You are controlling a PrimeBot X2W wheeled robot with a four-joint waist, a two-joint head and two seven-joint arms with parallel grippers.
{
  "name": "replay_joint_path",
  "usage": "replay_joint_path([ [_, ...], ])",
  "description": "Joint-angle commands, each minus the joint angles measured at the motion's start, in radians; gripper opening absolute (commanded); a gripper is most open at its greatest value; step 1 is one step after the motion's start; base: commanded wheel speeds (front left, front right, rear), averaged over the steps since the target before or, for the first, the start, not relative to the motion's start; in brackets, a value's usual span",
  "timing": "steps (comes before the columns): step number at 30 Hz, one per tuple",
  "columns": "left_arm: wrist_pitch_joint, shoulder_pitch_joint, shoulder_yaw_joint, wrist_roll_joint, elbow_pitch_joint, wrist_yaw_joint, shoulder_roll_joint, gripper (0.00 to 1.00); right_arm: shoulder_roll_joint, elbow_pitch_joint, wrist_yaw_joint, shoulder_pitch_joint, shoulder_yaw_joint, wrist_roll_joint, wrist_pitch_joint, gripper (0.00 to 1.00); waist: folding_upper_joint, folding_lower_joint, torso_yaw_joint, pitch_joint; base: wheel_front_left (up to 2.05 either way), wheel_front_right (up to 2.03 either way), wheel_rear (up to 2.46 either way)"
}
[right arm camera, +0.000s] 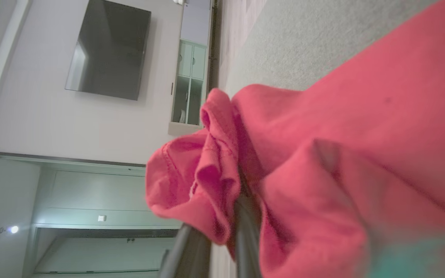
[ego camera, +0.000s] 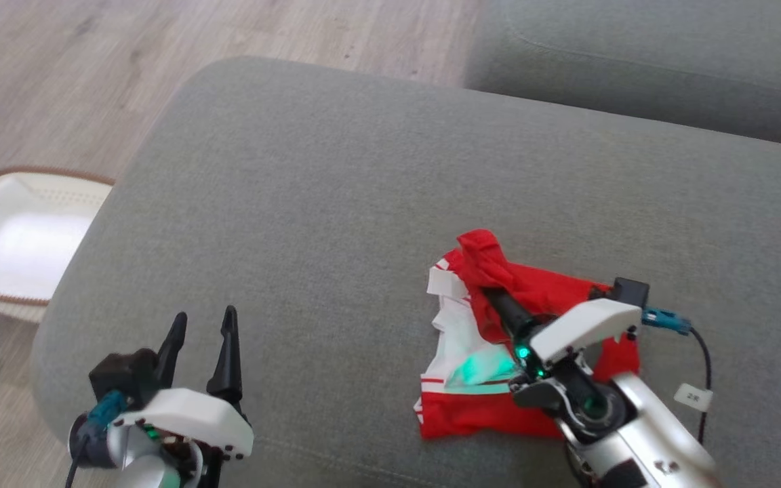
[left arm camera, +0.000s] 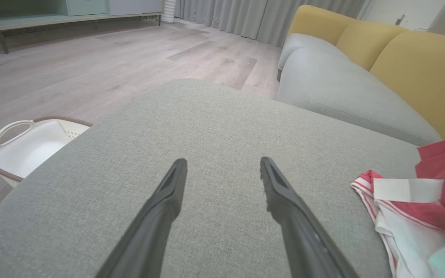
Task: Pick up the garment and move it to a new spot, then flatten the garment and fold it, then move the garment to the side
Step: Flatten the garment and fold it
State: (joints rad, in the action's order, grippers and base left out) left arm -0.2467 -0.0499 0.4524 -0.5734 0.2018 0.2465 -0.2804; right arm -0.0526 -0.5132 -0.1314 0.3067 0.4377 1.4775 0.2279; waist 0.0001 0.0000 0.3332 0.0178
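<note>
Red-and-white garment (ego camera: 539,288): crumpled heap on the grey cushion (ego camera: 336,190), on the robot's right half near the front edge; red layer on top, white striped panel exposed on its left side.
Garment peak: one red fold bunched up higher than the rest, at the far end of the heap.
Right gripper (ego camera: 492,298): low over the heap, pointing up-left in the head view, tips buried in the raised red fold.
Right grip state: fingers (right arm camera: 245,247) drawn close, pinching red cloth between them (fabric drapes over both tips in the right wrist view).
Left gripper (ego camera: 205,318): above bare cushion at the lower left, well apart from the garment.
Left grip state: fingers spread wide, holding nothing; grey fabric visible between the tips (left arm camera: 223,162).
Garment from left wrist: striped white edge (left arm camera: 411,208) at the right border, flat on the cushion.
Basket (ego camera: 24,237): white, brown rim, on the wooden floor (ego camera: 58,81) just beside the cushion's left edge.
Sofa (left arm camera: 419,65): grey seat, yellow backs, beyond the cushion.
</note>
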Motion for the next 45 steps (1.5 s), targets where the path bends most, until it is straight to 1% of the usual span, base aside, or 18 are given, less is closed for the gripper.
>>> replay_joint_path([
  [1, -0.006, -0.066, -0.032, 0.006, -0.022, -0.001, -0.009, 1.0, 0.002, -0.004, 0.001, 0.06, 0.042, 0.012, -0.03, 0.0, -0.0001, 0.0, 0.011, 0.008, 0.0, 0.0, 0.0],
  [2, -0.006, -0.067, -0.033, 0.006, -0.021, -0.001, -0.009, 1.0, 0.002, -0.032, 0.001, 0.072, 0.061, 0.016, -0.041, 0.19, -0.0001, 0.0, 0.012, 0.009, 0.0, 0.0, 0.0],
  [3, -0.007, -0.067, -0.034, 0.006, -0.02, -0.002, -0.009, 1.0, 0.002, -0.058, 0.001, 0.082, 0.078, 0.024, -0.047, 1.0, -0.0001, 0.0, 0.014, 0.011, 0.0, 0.0, 0.0],
  [9, -0.009, -0.062, -0.044, 0.004, -0.02, 0.004, -0.009, 1.0, 0.002, -0.113, 0.001, 0.13, 0.151, 0.058, -0.072, 1.0, -0.0001, 0.0, -0.007, 0.014, 0.0, 0.0, 0.0],
  [12, -0.01, -0.06, -0.049, 0.004, -0.024, 0.007, -0.009, 1.0, -0.002, -0.07, 0.001, 0.142, 0.15, 0.057, -0.082, 1.0, -0.0001, 0.0, -0.032, 0.01, 0.0, 0.0, 0.0],
  [14, -0.01, -0.058, -0.055, 0.002, -0.026, 0.009, -0.011, 1.0, -0.027, -0.015, 0.001, 0.143, 0.13, 0.054, -0.099, 1.0, -0.0001, 0.0, -0.052, 0.007, 0.0, 0.0, 0.0],
  [17, -0.011, -0.054, -0.063, 0.001, -0.031, 0.01, -0.012, 1.0, -0.096, 0.105, 0.001, 0.136, 0.084, 0.042, -0.136, 1.0, -0.0001, 0.0, -0.083, 0.003, 0.0, 0.0, 0.0],
  [19, -0.012, -0.052, -0.068, 0.002, -0.035, 0.012, -0.012, 1.0, -0.17, 0.18, 0.001, 0.13, 0.059, -0.01, -0.175, 1.0, -0.0001, 0.0, -0.103, 0.0, 0.0, 0.0, 0.0],
  [22, -0.013, -0.05, -0.076, 0.006, -0.043, 0.015, -0.01, 1.0, -0.296, 0.24, 0.001, 0.115, 0.032, -0.144, -0.246, 1.0, -0.0001, 0.0, -0.129, -0.003, 0.0, 0.0, 0.0],
  [23, -0.013, -0.051, -0.08, 0.009, -0.045, 0.014, -0.008, 1.0, -0.36, 0.247, 0.001, 0.102, 0.01, -0.24, -0.295, 1.0, -0.0001, 0.0, -0.141, -0.005, 0.0, 0.0, 0.0],
  [24, -0.013, -0.051, -0.08, 0.009, -0.045, 0.014, -0.008, 1.0, -0.36, 0.247, 0.001, 0.102, 0.01, -0.24, -0.295, 1.0, -0.0001, 0.0, -0.141, -0.005, 0.0, 0.0, 0.0],
  [27, -0.014, -0.05, -0.082, 0.015, -0.049, 0.013, -0.002, 1.0, -0.426, 0.211, 0.001, 0.08, -0.013, -0.413, -0.347, 1.0, -0.0001, 0.0, -0.153, -0.004, 0.0, 0.0, 0.0],
  [29, -0.014, -0.049, -0.083, 0.019, -0.051, 0.012, 0.0, 1.0, -0.415, 0.175, 0.001, 0.062, -0.036, -0.479, -0.351, 1.0, -0.0001, 0.0, -0.157, -0.002, 0.0, 0.0, 0.0],
  [34, -0.015, -0.056, -0.081, 0.026, -0.045, 0.001, 0.005, 1.0, -0.323, 0.114, 0.001, 0.043, -0.082, -0.553, -0.291, 0.99, -0.0001, 0.0, -0.149, 0.003, 0.0, 0.0, 0.0],
  [35, -0.015, -0.057, -0.079, 0.028, -0.044, 0.0, 0.007, 1.0, -0.294, 0.102, 0.001, 0.038, -0.1, -0.541, -0.272, 0.33, -0.0001, 0.0, -0.145, 0.004, 0.0, 0.0, 0.0],
  [36, -0.015, -0.058, -0.078, 0.029, -0.043, -0.001, 0.009, 1.0, -0.264, 0.089, 0.001, 0.033, -0.111, -0.518, -0.236, 0.0, -0.0001, 0.0, -0.14, 0.005, 0.0, 0.0, 0.0],
  [40, -0.015, -0.06, -0.076, 0.032, -0.035, -0.004, 0.016, 1.0, -0.162, 0.036, 0.001, 0.022, -0.135, -0.386, -0.028, 0.0, -0.0001, 0.0, -0.114, 0.012, 0.0, 0.0, 0.0],
  [45, -0.015, -0.066, -0.075, 0.034, -0.028, -0.008, 0.023, 1.0, -0.087, -0.056, 0.001, 0.033, -0.172, -0.272, 0.161, 0.0, -0.0001, 0.0, -0.073, 0.019, 0.0, 0.0, 0.0],
])
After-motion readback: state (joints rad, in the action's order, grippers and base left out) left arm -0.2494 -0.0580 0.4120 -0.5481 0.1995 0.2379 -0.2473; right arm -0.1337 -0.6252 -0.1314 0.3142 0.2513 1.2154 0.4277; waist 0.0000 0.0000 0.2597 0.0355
